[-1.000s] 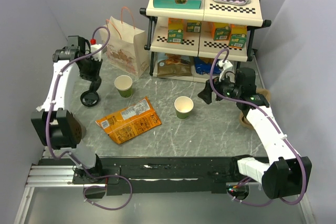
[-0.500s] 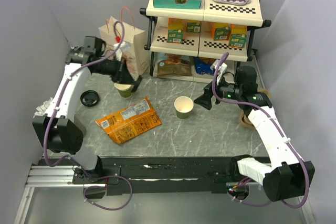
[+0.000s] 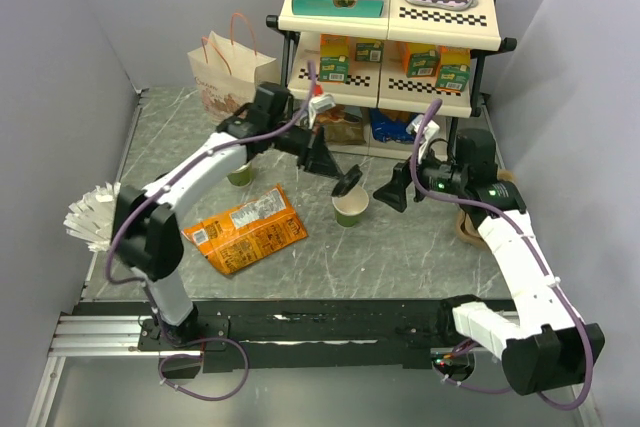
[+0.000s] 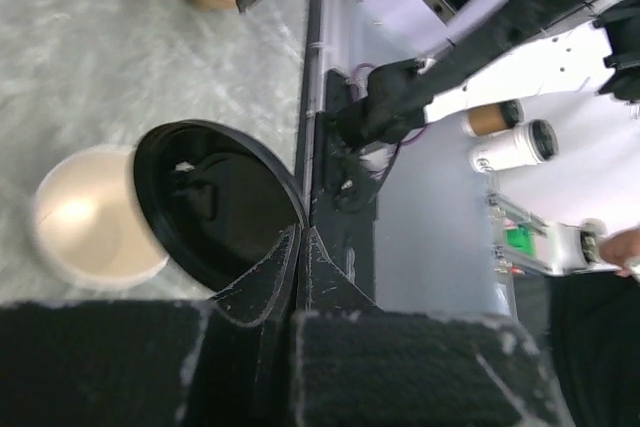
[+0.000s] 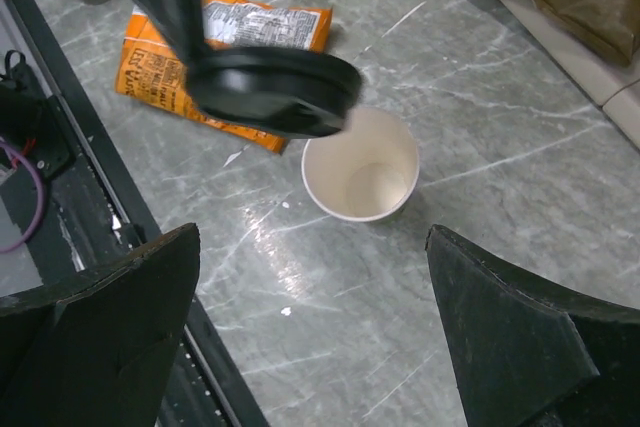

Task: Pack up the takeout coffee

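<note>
No cup with its lid on shows. My left gripper point(image 3: 335, 172) is shut on the rim of a black plastic lid point(image 3: 348, 185), held tilted just above a lidless dark green cup point(image 3: 350, 207) with a cream inside at the table's middle. In the left wrist view the fingers point(image 4: 300, 247) pinch the lid point(image 4: 215, 207) beside the cup point(image 4: 85, 217). My right gripper point(image 3: 395, 187) is open and empty just right of that cup. The right wrist view shows the lid point(image 5: 270, 92) over the cup's point(image 5: 362, 165) far rim, between the wide-apart fingers of the gripper point(image 5: 313, 237).
A second lidless green cup point(image 3: 238, 176) stands partly behind my left arm. A paper bag point(image 3: 232, 82) stands at the back left beside a stocked shelf point(image 3: 390, 17). An orange snack packet point(image 3: 245, 230) lies front left. A white ruffled object point(image 3: 92, 217) lies at the left edge.
My left arm has swung right, from beside the paper bag to the middle cup, and now holds the black lid there. My right gripper has stayed near that cup, shifting only slightly.
</note>
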